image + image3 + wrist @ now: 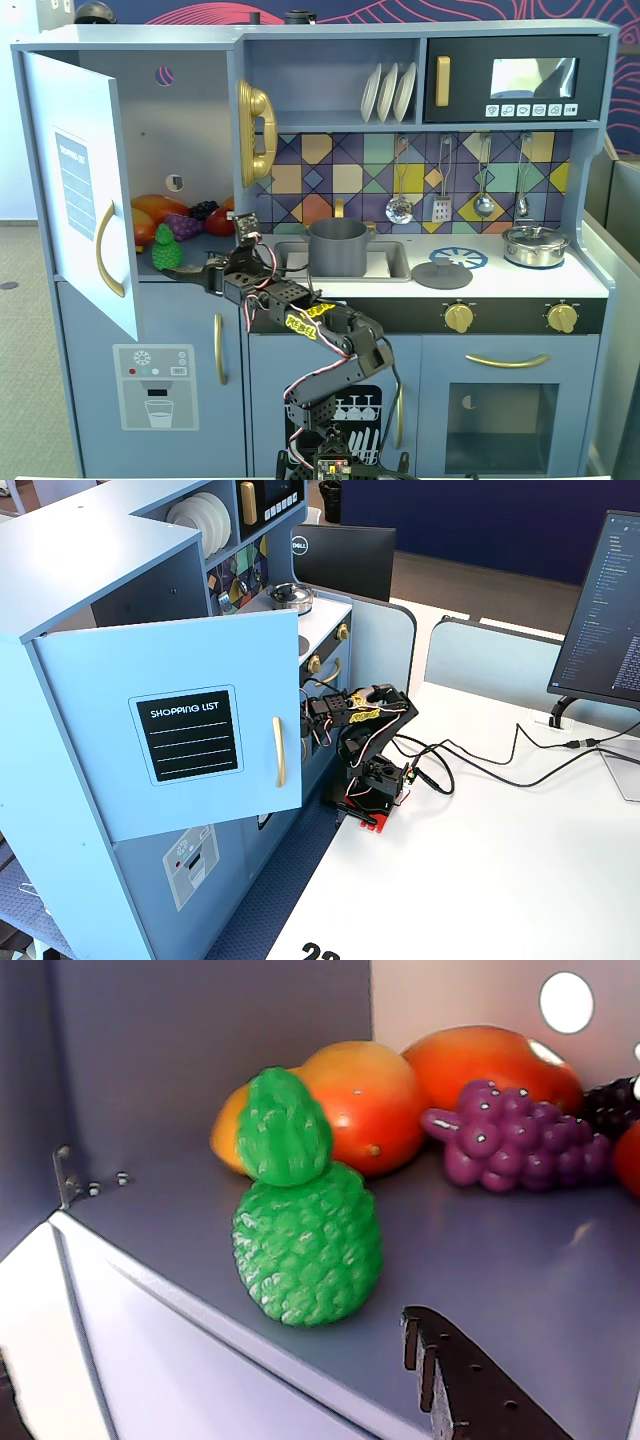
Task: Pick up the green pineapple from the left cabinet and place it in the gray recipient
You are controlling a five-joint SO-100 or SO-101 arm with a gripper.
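Toy kitchen fills a fixed view: cabinet [185, 120] door swung open, pineapple [167, 248] upright at the shelf's front edge, fruit [160, 213] and grapes [185, 226] behind it. My gripper [196, 277] sits just right of and slightly below it, fingers spread, nothing held. Pot [337, 246] stands in the sink, well right.

Wrist view: pineapple [305, 1222] dead ahead, long axis vertical, crown tilted slightly left, clear of the fruit behind. One dark finger [470, 1385] shows bottom right; the other is barely visible at the bottom left edge. I judge a short forward reach brackets it.

Other fixed view: open door [185, 735] hides shelf, pineapple and gripper; only arm [365, 725] visible.
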